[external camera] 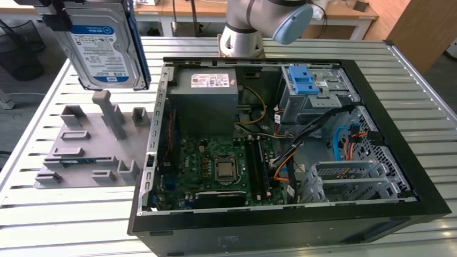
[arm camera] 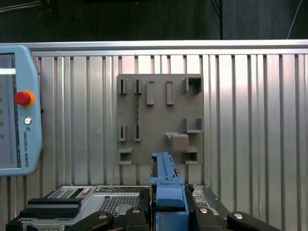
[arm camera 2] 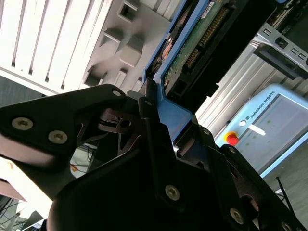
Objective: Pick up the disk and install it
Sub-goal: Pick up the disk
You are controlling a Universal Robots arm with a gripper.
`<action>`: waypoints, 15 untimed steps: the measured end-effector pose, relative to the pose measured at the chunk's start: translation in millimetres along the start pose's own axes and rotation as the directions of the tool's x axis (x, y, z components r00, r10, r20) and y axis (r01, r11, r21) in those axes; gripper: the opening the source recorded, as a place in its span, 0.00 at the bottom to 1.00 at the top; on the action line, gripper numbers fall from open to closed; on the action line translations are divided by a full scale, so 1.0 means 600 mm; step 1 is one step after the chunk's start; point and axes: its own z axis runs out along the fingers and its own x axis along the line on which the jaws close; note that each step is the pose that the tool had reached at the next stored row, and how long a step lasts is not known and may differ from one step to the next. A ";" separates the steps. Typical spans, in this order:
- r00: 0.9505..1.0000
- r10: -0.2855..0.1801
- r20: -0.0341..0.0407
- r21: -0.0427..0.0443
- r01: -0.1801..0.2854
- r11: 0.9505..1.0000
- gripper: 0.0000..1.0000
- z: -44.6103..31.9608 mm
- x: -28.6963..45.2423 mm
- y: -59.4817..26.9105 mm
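Observation:
The disk (external camera: pixel 104 48), silver with a white-and-blue label and a blue carrier, hangs upright in the air at the exterior view's upper left, above a grey holder plate (external camera: pixel 78 155). My gripper (arm camera: pixel 168 214) is shut on it, with black fingers (arm camera 2: pixel 149 130) clamping the blue carrier's end. In the first wrist view the disk (arm camera: pixel 166 183) shows edge-on over the plate (arm camera: pixel 159 120). The second wrist view shows the disk's green circuit-board side (arm camera 2: pixel 192 53). The open computer case (external camera: pixel 400 123) lies to the exterior view's right of the disk.
Inside the case are a grey power-supply box (external camera: pixel 207 101), a motherboard (external camera: pixel 221 166) and a grey cage with blue latches (external camera: pixel 311 85). The arm's base (external camera: pixel 243 37) stands behind the case. A teach pendant (arm camera: pixel 17 106) lies on the slatted table (external camera: pixel 71 225).

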 end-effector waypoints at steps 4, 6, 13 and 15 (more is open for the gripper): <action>1.000 0.000 0.000 0.000 0.000 1.000 0.36 0.000 0.003 -0.008; 1.000 0.000 0.000 0.000 0.000 1.000 0.36 0.000 0.005 -0.012; 1.000 0.000 0.000 0.000 0.000 1.000 0.36 0.000 0.011 -0.026; 1.000 0.000 0.000 0.000 0.000 1.000 0.36 0.000 0.012 -0.030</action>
